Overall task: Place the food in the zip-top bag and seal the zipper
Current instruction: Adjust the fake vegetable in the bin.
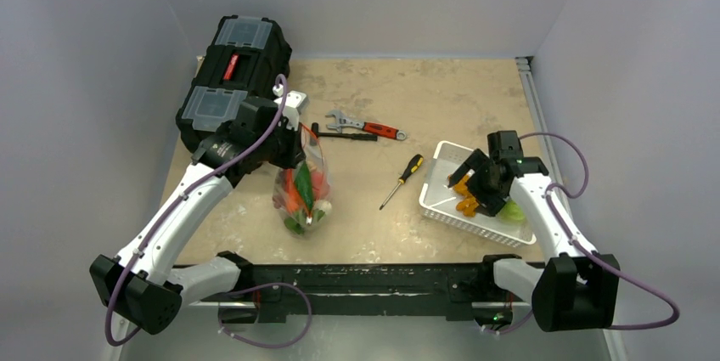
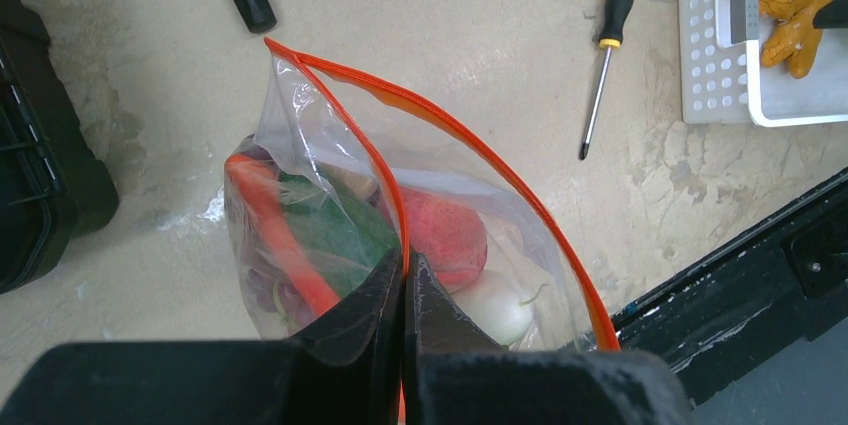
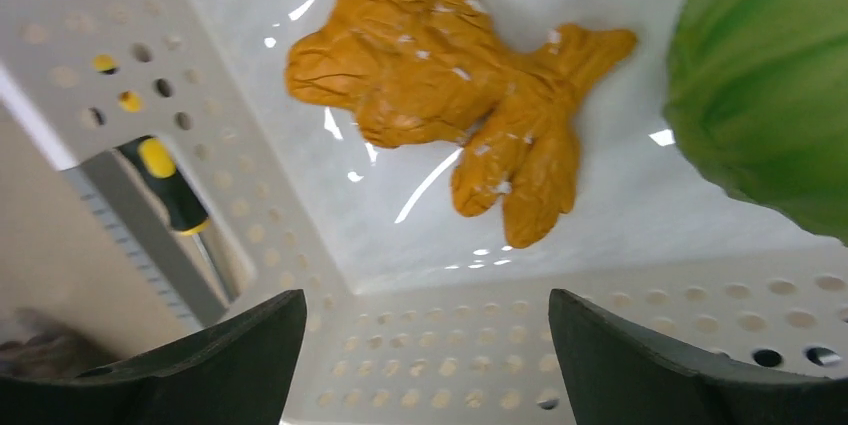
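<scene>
pressed-together fingers of the left gripper (image 2: 405, 285) are pinching the orange zipper (image 2: 470, 142) edge of the clear bag (image 2: 300, 115), which is standing on the table (image 1: 382, 225) just beside the black toolbox (image 1: 233, 81), with food (image 2: 445, 235) lying inside it. right gripper (image 3: 425, 315) is hanging spread wide inside the white basket (image 1: 441, 166), over an orange piece (image 3: 440, 85) with a green piece (image 3: 770, 75) beside it. a screwdriver (image 1: 402, 181) is lying between bag and basket.

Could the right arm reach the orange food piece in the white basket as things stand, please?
Probably yes: the right gripper hangs open just above the orange food piece, which lies uncovered in the white basket, green piece beside it.
</scene>
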Robot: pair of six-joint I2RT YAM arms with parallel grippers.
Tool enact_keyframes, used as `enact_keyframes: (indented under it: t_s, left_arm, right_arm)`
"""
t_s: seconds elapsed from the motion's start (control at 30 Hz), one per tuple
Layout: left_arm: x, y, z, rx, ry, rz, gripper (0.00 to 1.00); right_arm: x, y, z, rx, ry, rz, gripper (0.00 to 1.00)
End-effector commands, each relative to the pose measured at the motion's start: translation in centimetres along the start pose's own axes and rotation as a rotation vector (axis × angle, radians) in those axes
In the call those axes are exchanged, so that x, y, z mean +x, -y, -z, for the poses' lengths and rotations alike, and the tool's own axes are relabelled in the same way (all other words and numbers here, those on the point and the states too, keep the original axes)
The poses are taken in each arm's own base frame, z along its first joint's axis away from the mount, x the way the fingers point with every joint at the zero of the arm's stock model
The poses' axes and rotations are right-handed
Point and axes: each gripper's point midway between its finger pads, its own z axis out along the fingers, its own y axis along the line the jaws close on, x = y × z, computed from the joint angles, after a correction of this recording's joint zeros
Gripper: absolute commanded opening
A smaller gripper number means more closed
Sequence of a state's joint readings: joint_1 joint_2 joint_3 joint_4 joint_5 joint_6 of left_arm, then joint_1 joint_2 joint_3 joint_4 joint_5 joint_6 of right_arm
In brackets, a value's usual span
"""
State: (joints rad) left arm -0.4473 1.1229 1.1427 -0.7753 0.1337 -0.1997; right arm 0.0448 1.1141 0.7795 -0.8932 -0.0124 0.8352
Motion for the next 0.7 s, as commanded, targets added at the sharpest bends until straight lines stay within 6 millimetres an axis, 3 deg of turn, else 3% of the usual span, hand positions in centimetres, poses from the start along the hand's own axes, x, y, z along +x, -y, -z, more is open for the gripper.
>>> enact_keyframes:
  t_s: [0.0,0.07,0.17,0.23,0.47,0.67]
  left_arm:
    - [-1.7,0.4,1.2,0.003,0.062,0.000,0.00]
    - [-1.8,0.4,1.2,0.003,0.063,0.000,0.00]
    - [-1.7,0.2,1.2,-0.003,0.063,-0.002,0.00]
    - [-1.7,0.1,1.2,-0.010,0.064,-0.005,0.00]
    - [-1.8,0.0,1.2,-0.017,0.065,-0.005,0.00]
    - [-1.7,-0.1,1.0,-0.022,0.061,-0.004,0.00]
  right_arm:
    - [-2.4,-5.5,1.3,-0.243,0.063,0.068,0.89]
    - [-3.6,-4.7,1.3,-0.182,0.119,0.067,0.89]
    - [-4.6,-1.1,1.5,0.026,0.181,0.006,0.92]
    - [-5.4,0.3,1.6,0.099,0.228,0.005,0.95]
    - [-4.5,1.4,-0.6,0.139,0.193,0.011,0.98]
    - [-4.9,2.6,-2.1,0.200,0.213,0.041,0.96]
